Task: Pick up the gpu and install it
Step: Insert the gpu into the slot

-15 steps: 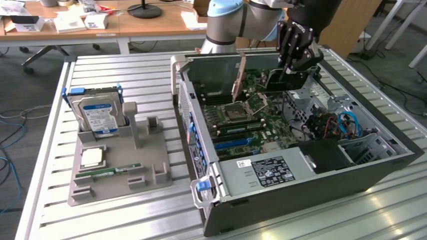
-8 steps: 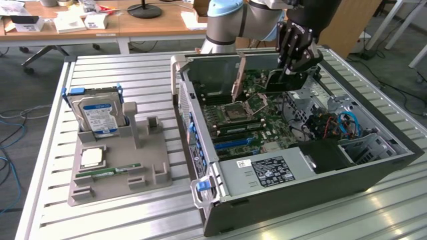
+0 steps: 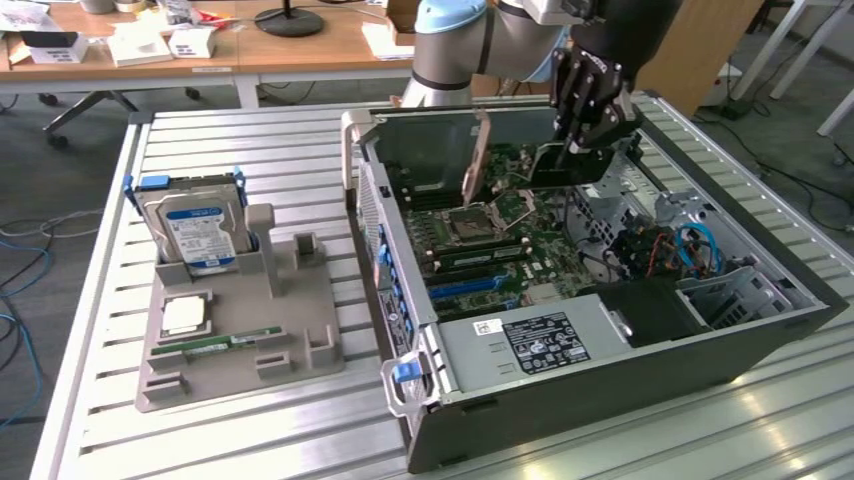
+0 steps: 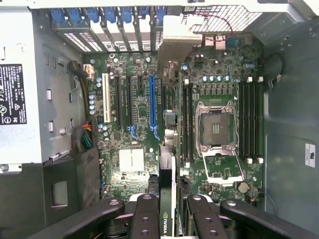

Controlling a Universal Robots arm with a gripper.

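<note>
Gripping the gpu (image 3: 558, 166) edge-on, with the jaws of the gripper (image 3: 589, 138) clamped on its two faces, and hanging it over the end of the open computer case (image 3: 641, 385) nearest the arm's base, above the motherboard (image 3: 497, 250). Judging the pick-up as done and the install as not yet done: in the wrist view, carrying the gpu (image 4: 166, 219) between the black fingers (image 4: 145, 214), apparently clear of the board, with the long blue slot (image 4: 151, 102) and the dark slots beside it lying bare below. Leaving the hard drive (image 3: 195, 226) upright in the grey holder (image 3: 247, 350) at the exterior view's left, well apart from the case. Struggling to make out the card's lower edge and connector, both merging into the dark metal in the exterior view and appearing end-on from the wrist. Failing likewise to tell how high above the slots the card is hanging, or whether it is lining up with the blue slot or a neighbour. Being unable to say which end is carrying the bracket.
</note>
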